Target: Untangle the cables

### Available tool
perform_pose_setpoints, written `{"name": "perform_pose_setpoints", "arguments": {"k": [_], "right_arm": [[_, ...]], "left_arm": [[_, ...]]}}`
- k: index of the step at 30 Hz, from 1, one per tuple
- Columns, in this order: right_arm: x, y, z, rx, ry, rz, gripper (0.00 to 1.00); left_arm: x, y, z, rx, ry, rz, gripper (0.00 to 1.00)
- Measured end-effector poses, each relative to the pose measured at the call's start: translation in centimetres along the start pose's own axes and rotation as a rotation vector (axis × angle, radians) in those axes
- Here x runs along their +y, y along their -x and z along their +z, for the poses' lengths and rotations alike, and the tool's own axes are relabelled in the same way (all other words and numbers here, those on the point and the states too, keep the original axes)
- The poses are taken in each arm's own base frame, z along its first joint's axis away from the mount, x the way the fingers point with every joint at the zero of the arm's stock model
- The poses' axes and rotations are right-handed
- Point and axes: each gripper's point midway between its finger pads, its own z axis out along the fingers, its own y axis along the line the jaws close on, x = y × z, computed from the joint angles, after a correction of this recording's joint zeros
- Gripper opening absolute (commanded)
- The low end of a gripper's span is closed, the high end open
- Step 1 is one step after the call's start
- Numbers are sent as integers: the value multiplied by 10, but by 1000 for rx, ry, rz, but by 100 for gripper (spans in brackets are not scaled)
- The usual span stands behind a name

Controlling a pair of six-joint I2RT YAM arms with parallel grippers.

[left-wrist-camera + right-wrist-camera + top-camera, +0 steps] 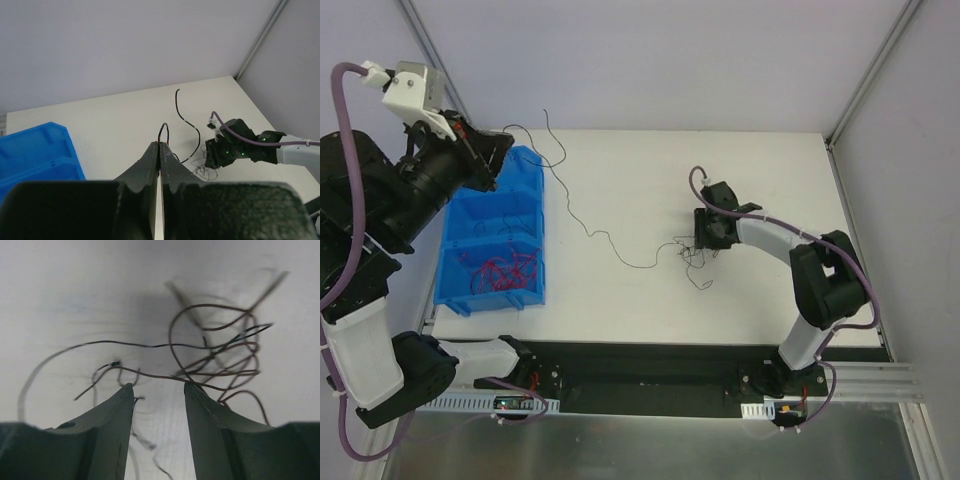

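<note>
Hair-thin, springy cables look slippery: left gripper pinches one dark strand, jaws closed tight, while right gripper, jaws half-open, straddles a strand beside the knot, probably the best hold.

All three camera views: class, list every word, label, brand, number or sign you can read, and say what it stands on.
None can be read.
The blue bin, the cables and the table carry no visible lettering.
The small board at the left arm's base: any marking is too small to read.
</note>
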Motion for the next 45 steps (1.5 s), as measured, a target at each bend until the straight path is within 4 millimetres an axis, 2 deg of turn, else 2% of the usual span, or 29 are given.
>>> {"name": "perform_pose_setpoints", "arguments": {"k": [4, 8, 12, 17, 21, 25, 28, 30, 33, 34, 38, 40, 42, 45], "right_arm": [[-50, 3, 11, 31, -82, 138, 54], [-102, 1, 12, 44, -158, 276, 60], [-136, 5, 9, 29, -207, 362, 66], [-169, 6, 4, 14, -247, 444, 76], [-188, -1, -5, 2, -281, 489, 79], [-178, -6, -25, -40, -267, 466, 83], [-161, 11, -46, -129, -226, 421, 86], [-144, 21, -60, -204, -166, 386, 88], [-110, 24, -73, -266, -48, 315, 88], [-94, 24, -75, -278, 7, 271, 88], [-41, 23, -71, -265, 189, 116, 82], [-20, 21, -60, -231, 260, 49, 80], [-9, 20, -44, -187, 275, -3, 79], [-3, 20, -19, -118, 247, -71, 78]], "left_arm": [[14, 21, -12, -78, 65, 25, 0], [30, 35, -29, -143, 139, 51, 0], [50, 44, -49, -194, 233, 68, 0], [69, 38, -56, -183, 335, 93, 0], [80, 19, -46, -123, 399, 114, 0], [74, -18, -22, -15, 371, 115, 0], [63, -56, 6, 105, 315, 113, 0], [50, -89, 27, 202, 244, 105, 0], [23, -159, 61, 398, 95, 72, 0], [15, -185, 71, 466, 56, 54, 0], [-6, -286, 96, 736, -45, -40, 0], [-12, -316, 97, 817, -65, -84, 0], [-18, -332, 95, 859, -87, -128, 0], [-24, -335, 97, 855, -112, -163, 0]]}}
